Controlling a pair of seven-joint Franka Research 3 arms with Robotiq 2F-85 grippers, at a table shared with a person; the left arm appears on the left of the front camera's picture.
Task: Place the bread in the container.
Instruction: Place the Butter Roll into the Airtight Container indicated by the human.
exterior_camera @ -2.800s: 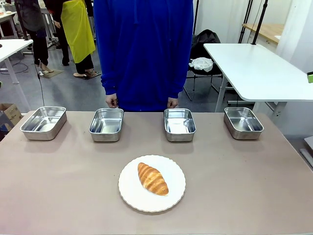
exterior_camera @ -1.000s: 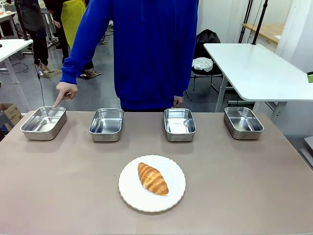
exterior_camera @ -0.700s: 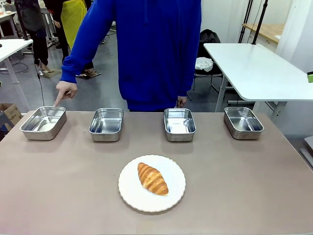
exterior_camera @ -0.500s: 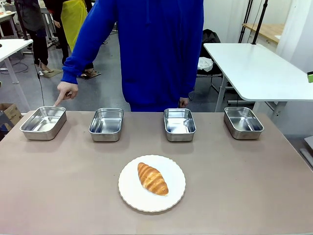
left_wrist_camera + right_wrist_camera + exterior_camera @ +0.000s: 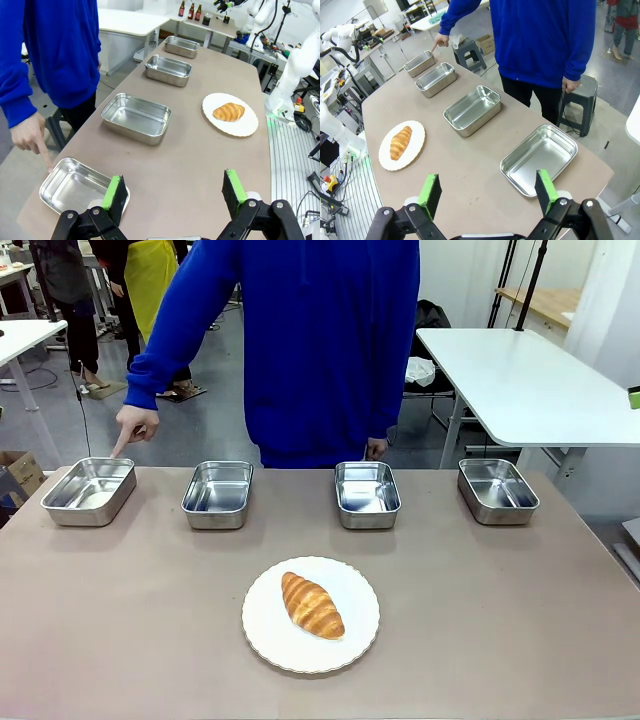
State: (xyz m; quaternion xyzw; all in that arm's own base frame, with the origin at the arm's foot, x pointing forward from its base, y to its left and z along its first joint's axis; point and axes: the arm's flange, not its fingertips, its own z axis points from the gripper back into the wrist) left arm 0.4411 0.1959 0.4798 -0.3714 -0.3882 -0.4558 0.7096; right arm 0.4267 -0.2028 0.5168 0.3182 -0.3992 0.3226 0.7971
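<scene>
My left gripper (image 5: 173,187) and right gripper (image 5: 486,189) both hang spread wide, gripping nothing, waiting. The person's hand (image 5: 133,428) points down at the far-left container (image 5: 85,516), I'd guess marking the target. The bread (image 5: 312,605) lies on the plate (image 5: 270,645), near centre. Earlier that hand rested at the table (image 5: 150,580) edge.

I see the croissant (image 5: 312,605) golden-brown, with paler stripes across its crust, on a plain white plate (image 5: 268,645). The container (image 5: 88,490) and the 3 other pans (image 5: 367,495) are shiny silver-grey. The table (image 5: 500,620) is dull taupe and the person's hoodie (image 5: 320,340) bright blue. The left gripper (image 5: 172,179) and right gripper (image 5: 486,176) are black with green pads (image 5: 111,192).
</scene>
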